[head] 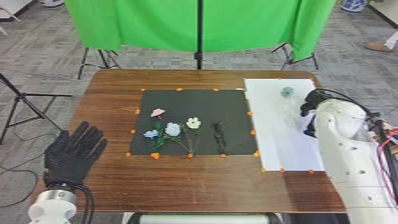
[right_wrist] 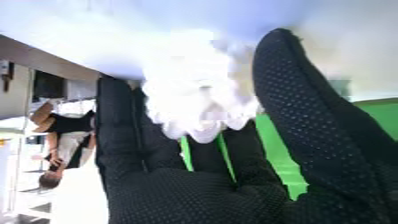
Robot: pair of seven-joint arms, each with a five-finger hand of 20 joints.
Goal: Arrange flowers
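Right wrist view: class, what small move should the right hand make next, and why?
The right hand should probably close gently round the white, frilly-edged thing, perhaps a vase: it sits between thumb and fingers, which look straight rather than curled. The flowers lie on the dark mat, so steadying something to hold them seems sensible first.

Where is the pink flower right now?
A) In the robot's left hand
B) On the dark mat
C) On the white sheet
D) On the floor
B: in the head view, the pink flower lies on the dark mat, near its left side.
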